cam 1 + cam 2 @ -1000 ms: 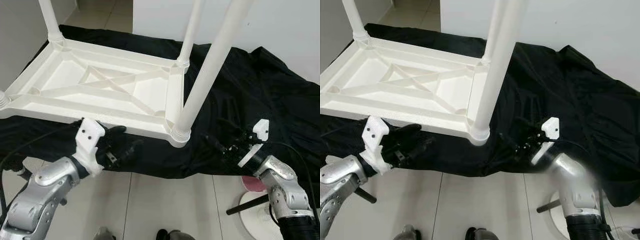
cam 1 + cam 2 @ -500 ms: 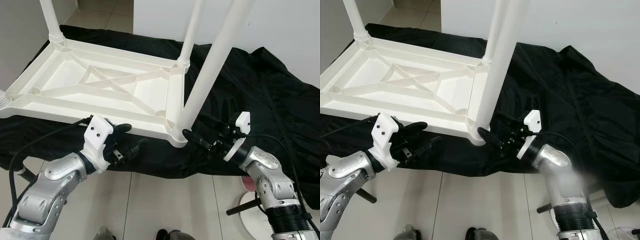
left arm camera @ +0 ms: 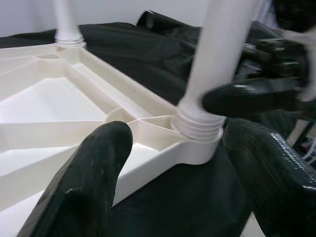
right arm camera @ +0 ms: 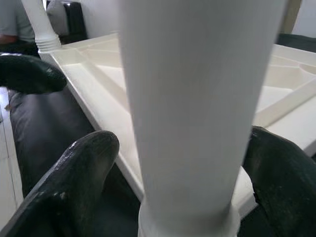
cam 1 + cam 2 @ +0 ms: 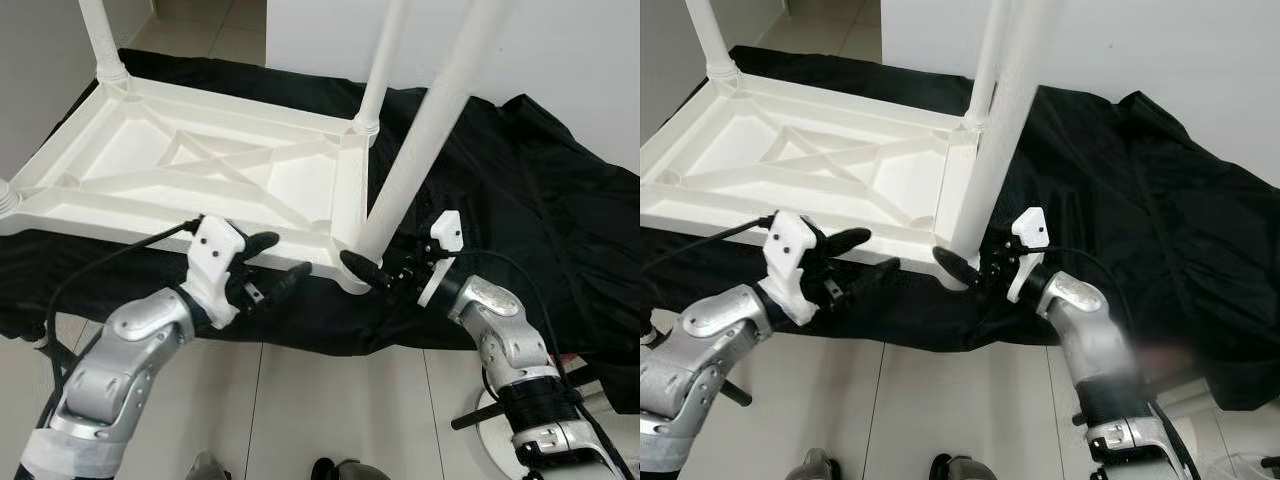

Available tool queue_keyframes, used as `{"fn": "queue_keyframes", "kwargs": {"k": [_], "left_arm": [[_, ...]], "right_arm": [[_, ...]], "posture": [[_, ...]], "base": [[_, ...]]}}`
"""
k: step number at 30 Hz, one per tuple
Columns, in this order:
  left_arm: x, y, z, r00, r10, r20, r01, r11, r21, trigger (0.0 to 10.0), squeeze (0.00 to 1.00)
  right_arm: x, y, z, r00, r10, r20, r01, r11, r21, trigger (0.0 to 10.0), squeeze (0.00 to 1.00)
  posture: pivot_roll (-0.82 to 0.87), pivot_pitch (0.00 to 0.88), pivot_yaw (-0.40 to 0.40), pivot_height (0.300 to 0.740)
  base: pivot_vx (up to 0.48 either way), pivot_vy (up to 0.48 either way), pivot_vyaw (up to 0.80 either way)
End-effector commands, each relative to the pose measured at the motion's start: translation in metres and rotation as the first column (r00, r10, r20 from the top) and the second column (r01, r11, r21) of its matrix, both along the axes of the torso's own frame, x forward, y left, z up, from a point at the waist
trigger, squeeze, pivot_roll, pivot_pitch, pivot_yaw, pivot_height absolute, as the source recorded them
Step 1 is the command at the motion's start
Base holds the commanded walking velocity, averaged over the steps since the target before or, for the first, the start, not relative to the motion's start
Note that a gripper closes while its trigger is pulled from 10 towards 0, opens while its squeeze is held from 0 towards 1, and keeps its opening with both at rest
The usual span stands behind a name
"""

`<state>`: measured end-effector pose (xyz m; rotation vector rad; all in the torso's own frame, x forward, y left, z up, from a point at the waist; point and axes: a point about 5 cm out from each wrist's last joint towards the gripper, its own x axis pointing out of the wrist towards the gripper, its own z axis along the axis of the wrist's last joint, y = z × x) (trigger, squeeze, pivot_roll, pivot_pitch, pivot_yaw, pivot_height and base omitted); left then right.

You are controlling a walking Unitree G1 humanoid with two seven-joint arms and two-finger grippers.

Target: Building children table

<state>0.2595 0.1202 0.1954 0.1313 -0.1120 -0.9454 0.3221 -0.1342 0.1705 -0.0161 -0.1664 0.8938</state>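
Note:
The white plastic children's table lies upside down on a black cloth, its legs pointing up. The near right leg stands in its corner socket. My right gripper is open and straddles the base of that leg, one finger in front of the socket; in the right wrist view the leg stands between both fingers. My left gripper is open with nothing in it, just in front of the table's near rim, left of that corner. The left wrist view looks at the socket.
The black cloth covers the low surface and hangs over its near edge onto the tiled floor. A white wall rises behind. A white round stand with a black rod sits on the floor at the lower right.
Both grippers have moved in toward the near right corner. The right one went left until its fingers came around the leg's base; the left one went right along the near rim.

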Motion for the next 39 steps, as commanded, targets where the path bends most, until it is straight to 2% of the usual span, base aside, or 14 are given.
{"fn": "queue_keyframes", "kwargs": {"k": [1,7,9,10,11,12,13,15,22,27,28,30,34,39], "left_arm": [[-0.005,-0.005,0.001,0.999,-0.045,0.005,0.045,0.999,-0.001,10.0,0.00],[-0.010,-0.012,0.000,0.996,-0.083,0.009,0.083,0.996,0.011,10.0,0.00],[-0.010,-0.013,0.000,0.996,-0.085,0.010,0.085,0.996,0.011,10.0,0.00],[-0.010,-0.013,0.000,0.996,-0.085,0.011,0.085,0.996,0.011,10.0,0.00],[-0.010,-0.013,0.000,0.996,-0.085,0.011,0.085,0.996,0.011,10.0,0.00],[-0.010,-0.013,0.000,0.996,-0.084,0.013,0.084,0.996,0.012,10.0,0.00],[-0.010,-0.013,0.001,0.996,-0.084,0.013,0.083,0.996,0.011,10.0,0.00],[-0.010,-0.013,0.001,0.997,-0.082,0.011,0.082,0.997,0.010,10.0,0.00],[-0.009,-0.011,0.001,0.997,-0.071,0.015,0.071,0.997,0.017,10.0,0.00],[-0.008,-0.010,0.000,0.998,-0.066,0.016,0.066,0.998,0.021,10.0,0.00],[-0.008,-0.010,0.000,0.998,-0.065,0.016,0.065,0.998,0.021,10.0,0.00],[-0.008,-0.010,0.000,0.998,-0.062,0.017,0.062,0.998,0.022,10.0,0.00],[-0.007,-0.009,-0.001,0.998,-0.057,0.016,0.056,0.998,0.022,10.0,0.00],[-0.007,-0.009,-0.001,0.998,-0.056,0.016,0.056,0.998,0.023,10.0,0.00]], "right_arm": [[0.001,-0.002,-0.002,1.000,-0.011,-0.001,0.011,1.000,-0.018,10.0,0.00],[0.011,0.000,-0.001,0.999,-0.038,0.012,0.038,0.999,-0.011,10.0,0.00],[0.012,0.000,0.000,0.999,-0.041,0.014,0.041,0.999,-0.010,9.5,0.00],[0.013,-0.001,0.001,0.999,-0.047,0.020,0.047,0.999,-0.011,7.8,0.00],[0.013,-0.001,0.001,0.999,-0.047,0.020,0.047,0.999,-0.011,7.8,0.00],[0.015,-0.001,0.002,0.998,-0.056,0.022,0.056,0.998,-0.009,2.2,0.00],[0.017,-0.002,0.002,0.997,-0.070,0.016,0.070,0.998,-0.007,0.3,0.00],[0.018,-0.003,0.001,0.996,-0.084,0.006,0.084,0.996,-0.004,0.0,0.00],[0.019,-0.004,0.000,0.995,-0.097,0.014,0.097,0.995,-0.001,0.0,0.00],[0.021,-0.005,-0.001,0.988,-0.157,0.006,0.157,0.988,0.000,0.0,0.00],[0.021,-0.005,-0.001,0.986,-0.164,0.007,0.164,0.987,0.003,10.0,0.00],[0.020,-0.003,-0.001,0.982,-0.191,-0.009,0.191,0.982,0.015,10.0,0.00],[0.021,0.001,-0.003,0.923,-0.378,-0.072,0.382,0.922,0.057,10.0,0.00],[0.019,0.005,-0.004,0.877,-0.467,-0.114,0.477,0.874,0.090,10.0,0.00]], "posture": [[0.10,0.132,-0.115,0.740],[0.10,0.136,-0.120,0.740],[0.10,0.136,-0.120,0.740],[0.10,0.136,-0.120,0.740],[0.10,0.136,-0.120,0.740],[0.10,0.135,-0.124,0.740],[0.10,0.135,-0.126,0.740],[0.10,0.135,-0.126,0.740],[0.10,0.134,-0.127,0.740],[0.10,0.135,-0.130,0.740],[0.10,0.135,-0.130,0.740],[0.10,0.137,-0.130,0.740],[0.09,0.137,-0.132,0.740],[0.09,0.135,-0.131,0.740]], "base": [[0.000,0.000,0.00],[0.000,0.000,0.00],[0.000,0.000,0.00],[0.000,0.000,0.00],[0.000,0.000,0.00],[0.000,0.000,0.00],[0.000,0.000,0.00],[0.000,0.000,0.00],[0.000,0.000,0.00],[0.000,0.000,0.00],[0.000,0.000,0.00],[0.000,0.000,0.00],[0.000,0.000,0.00],[0.000,0.000,0.00]]}}
